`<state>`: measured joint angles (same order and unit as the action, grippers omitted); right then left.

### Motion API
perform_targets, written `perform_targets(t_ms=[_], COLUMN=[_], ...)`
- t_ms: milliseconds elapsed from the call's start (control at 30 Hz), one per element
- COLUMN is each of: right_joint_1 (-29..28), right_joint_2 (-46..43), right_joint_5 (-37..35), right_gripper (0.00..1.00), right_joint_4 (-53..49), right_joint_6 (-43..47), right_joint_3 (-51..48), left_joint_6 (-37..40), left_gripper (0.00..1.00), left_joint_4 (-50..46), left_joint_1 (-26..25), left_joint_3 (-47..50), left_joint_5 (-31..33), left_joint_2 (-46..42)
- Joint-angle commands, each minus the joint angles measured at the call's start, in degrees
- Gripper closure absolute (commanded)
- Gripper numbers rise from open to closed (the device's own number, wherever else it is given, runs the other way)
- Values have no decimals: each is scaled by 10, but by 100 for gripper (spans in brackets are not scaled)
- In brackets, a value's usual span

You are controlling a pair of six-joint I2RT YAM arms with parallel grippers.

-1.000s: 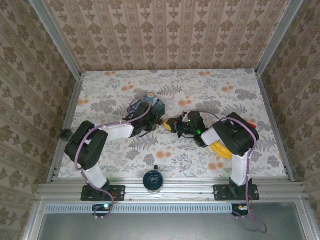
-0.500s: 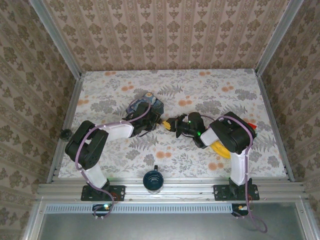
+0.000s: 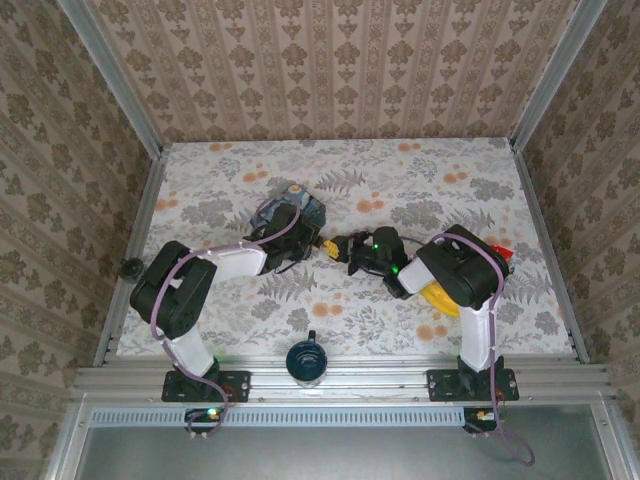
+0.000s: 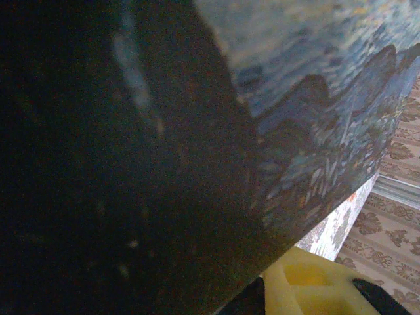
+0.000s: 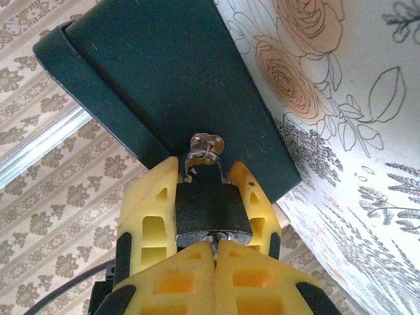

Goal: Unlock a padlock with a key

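The small black padlock (image 5: 209, 210) hangs by its shackle from a metal ring (image 5: 205, 146) on the dark side of the blue painted box (image 5: 164, 79). My left gripper (image 3: 313, 243) is shut on it, with a yellow finger (image 5: 151, 223) pressed to each side of the lock body. From below, my right gripper (image 5: 214, 248) is shut on the key (image 5: 214, 239), a thin metal sliver at the lock's underside. In the top view the two grippers meet tip to tip beside the box (image 3: 290, 210). The left wrist view is pressed close against the box wall (image 4: 315, 118).
A dark blue mug (image 3: 305, 360) stands at the near table edge between the arm bases. A yellow object (image 3: 440, 298) and a red one (image 3: 505, 252) lie under and beside the right arm. A black knob (image 3: 130, 267) sits on the left rail.
My right gripper has turned a little, still tip to tip with the left gripper. The box has shifted slightly left.
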<state>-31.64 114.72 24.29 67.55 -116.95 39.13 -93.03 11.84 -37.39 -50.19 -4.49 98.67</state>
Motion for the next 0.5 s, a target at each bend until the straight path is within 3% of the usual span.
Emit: perform_targets(t_ms=[0,267,467], right_joint_1=[-29,-34,-34], right_joint_2=[5,8,4], right_joint_5=[-30,-46,-50], right_gripper=[100,100,87], right_joint_4=[78,76,77], right_joint_6=[-38,-45,-38], right_joint_3=[36,22,5], left_joint_6=[-31,-33,-34], left_gripper=[100,100,100], left_joint_4=[15,11,2], left_joint_1=[-49,-50,-46], left_joint_3=[10,12,19], left_joint_5=[-163,-163,-160], left_joint_2=[9,6,0])
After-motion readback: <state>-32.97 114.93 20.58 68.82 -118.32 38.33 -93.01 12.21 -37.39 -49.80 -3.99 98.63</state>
